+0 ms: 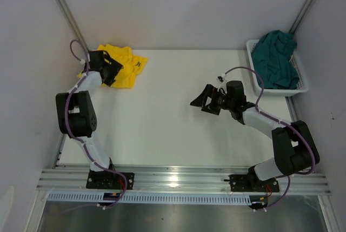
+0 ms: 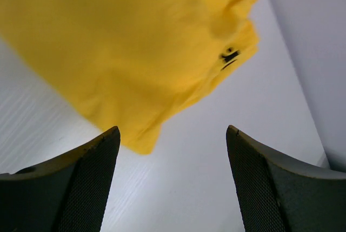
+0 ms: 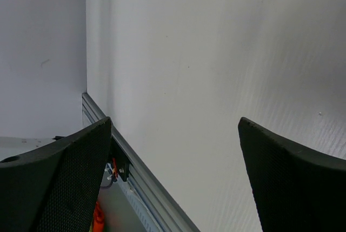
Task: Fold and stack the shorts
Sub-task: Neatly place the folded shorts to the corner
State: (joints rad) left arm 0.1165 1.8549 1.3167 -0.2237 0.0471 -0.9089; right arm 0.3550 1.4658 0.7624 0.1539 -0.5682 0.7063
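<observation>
Spread left jaws, yellow shorts (image 2: 135,53) just beyond

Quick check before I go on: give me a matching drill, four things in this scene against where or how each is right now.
Things
1. yellow shorts
2. teal shorts
3. left gripper
4. right gripper

Places or states
A. heaped in the white basket
B. open, over the middle of the table, away from cloth
C. far left corner of the table
D. open, by the yellow shorts

Pairs: 1-C; 2-A; 3-D; 4-B
</observation>
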